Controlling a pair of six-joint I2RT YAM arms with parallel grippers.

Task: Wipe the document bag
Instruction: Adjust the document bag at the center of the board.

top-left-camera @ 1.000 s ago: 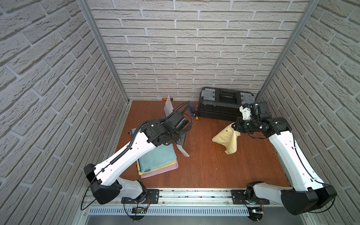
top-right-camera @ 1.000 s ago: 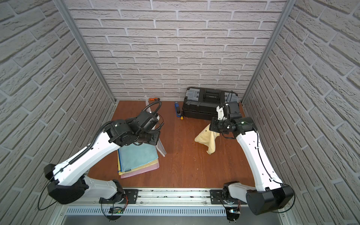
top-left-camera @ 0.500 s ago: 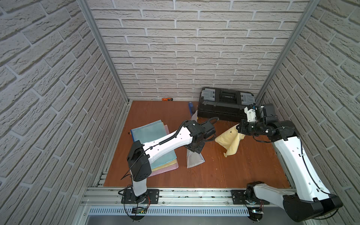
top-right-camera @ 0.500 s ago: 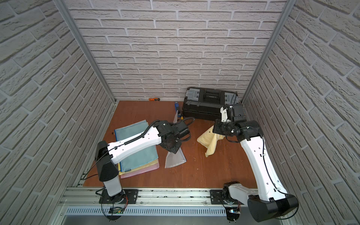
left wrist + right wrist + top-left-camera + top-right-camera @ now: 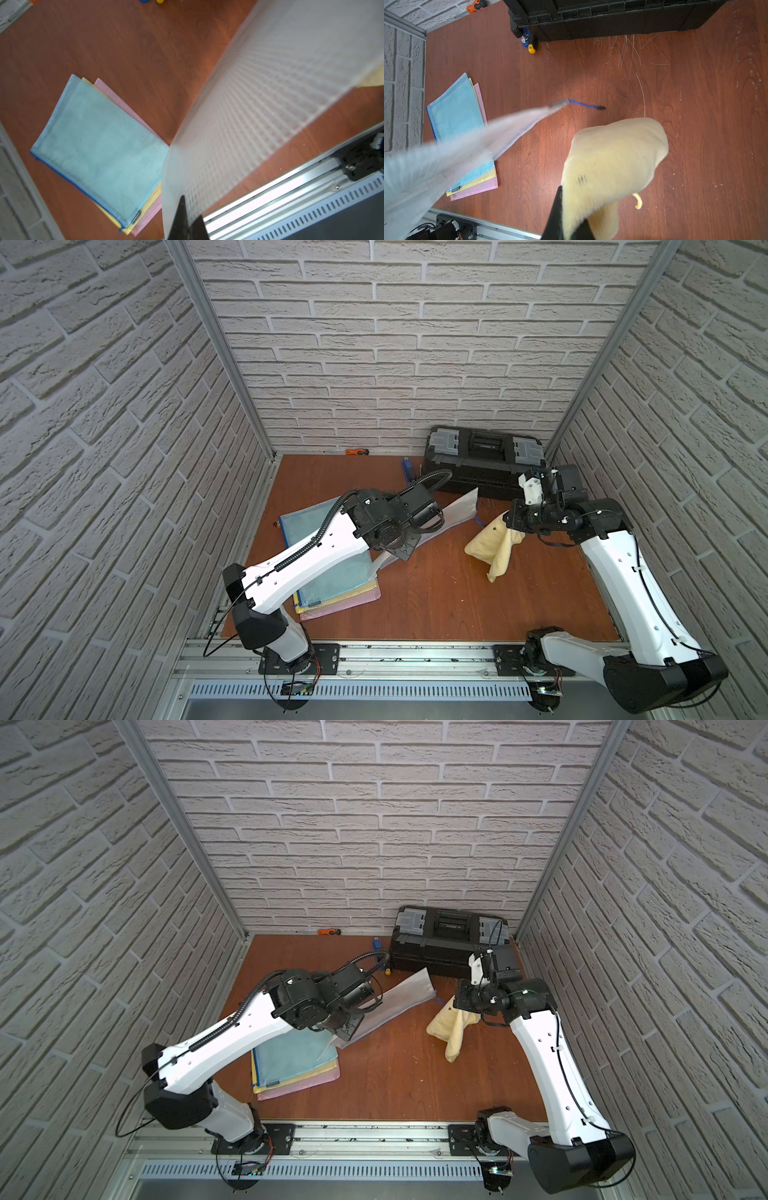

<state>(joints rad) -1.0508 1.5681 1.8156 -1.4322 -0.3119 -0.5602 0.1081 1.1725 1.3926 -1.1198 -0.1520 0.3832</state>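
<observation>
top views: two arms, one black toolbox [image 5: 484,456] against the back wall, one orange-handled tool [image 5: 357,452] at the foot of that wall, and one small blue tool [image 5: 409,468] just beside the toolbox. one whitish mesh document bag [image 5: 457,510] is lifted off the table [image 5: 457,601], slanting from mid-table up towards the toolbox. part of it is hidden under the left wrist, so the left gripper [image 5: 392,551] is mostly covered here. one yellow cloth [image 5: 494,543] hangs from the right gripper [image 5: 513,526], near the bag's far corner but apart from it. a stack [image 5: 332,585] of flat bags lies on the left side of the table, part of it under the left arm.

left wrist: the two black fingers meet on the document bag's edge, clamped onto it. the bag fills much of the picture, blurred and cut off by the frame. the stack counts three: blue bag [image 5: 99,145] on top, yellow bag [image 5: 154,193] under it, pink bag [image 5: 151,214] lowest, only their edges showing.

right wrist: the jaws are closed on the cloth, which covers most of them. the document bag crosses as a blurred streak, one blue zip cord [image 5: 585,105] trailing from its tip. the toolbox is cut off by the frame. i cannot tell what the small blue tool is.
</observation>
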